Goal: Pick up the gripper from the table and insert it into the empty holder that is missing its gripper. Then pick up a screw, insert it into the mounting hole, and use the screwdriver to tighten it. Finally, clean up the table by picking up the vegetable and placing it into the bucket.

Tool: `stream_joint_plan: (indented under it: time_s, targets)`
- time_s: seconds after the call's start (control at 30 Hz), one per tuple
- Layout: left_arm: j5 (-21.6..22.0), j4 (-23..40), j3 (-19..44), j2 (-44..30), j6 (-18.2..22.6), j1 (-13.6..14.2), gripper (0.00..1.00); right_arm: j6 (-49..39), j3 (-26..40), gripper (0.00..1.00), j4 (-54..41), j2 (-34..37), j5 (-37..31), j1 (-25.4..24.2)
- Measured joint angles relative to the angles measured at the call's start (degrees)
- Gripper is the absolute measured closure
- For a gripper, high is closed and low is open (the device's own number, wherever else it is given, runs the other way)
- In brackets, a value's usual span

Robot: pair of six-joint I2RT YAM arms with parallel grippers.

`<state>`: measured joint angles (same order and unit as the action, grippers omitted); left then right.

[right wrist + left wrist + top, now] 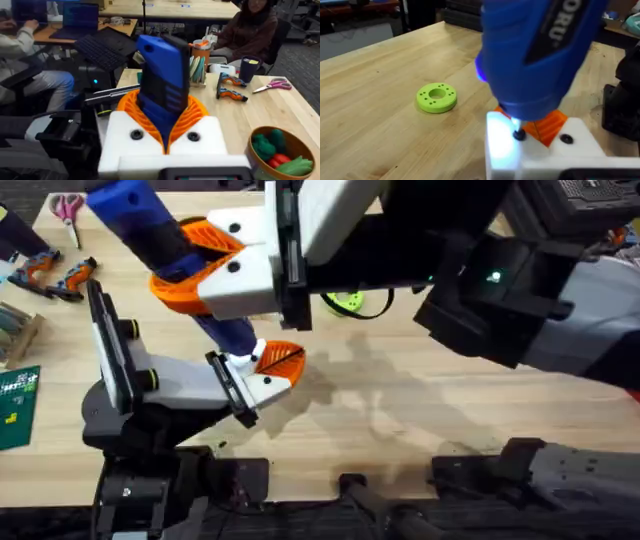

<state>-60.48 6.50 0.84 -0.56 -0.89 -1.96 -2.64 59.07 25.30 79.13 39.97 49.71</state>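
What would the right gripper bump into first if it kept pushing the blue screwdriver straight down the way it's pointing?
The right gripper holds the screwdriver, whose tip sits at a dark screw on the white holder. It would probably press into that screw first, then the holder.

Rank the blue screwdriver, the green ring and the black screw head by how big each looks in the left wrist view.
1. The screwdriver, by far the largest, though it sits close to the camera, which inflates it.
2. The green ring on the table.
3. The screw head under the screwdriver's tip, the smallest.
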Motion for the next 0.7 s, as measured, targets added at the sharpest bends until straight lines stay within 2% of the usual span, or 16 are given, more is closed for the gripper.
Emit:
stream_joint_plan:
  time_s: [0.7]
  targets:
    - [0.01,-0.02,0.00,0.00,0.00,0.00,0.991,1.41,0.00,0.975,0.07,0.00,0.00,0.00]
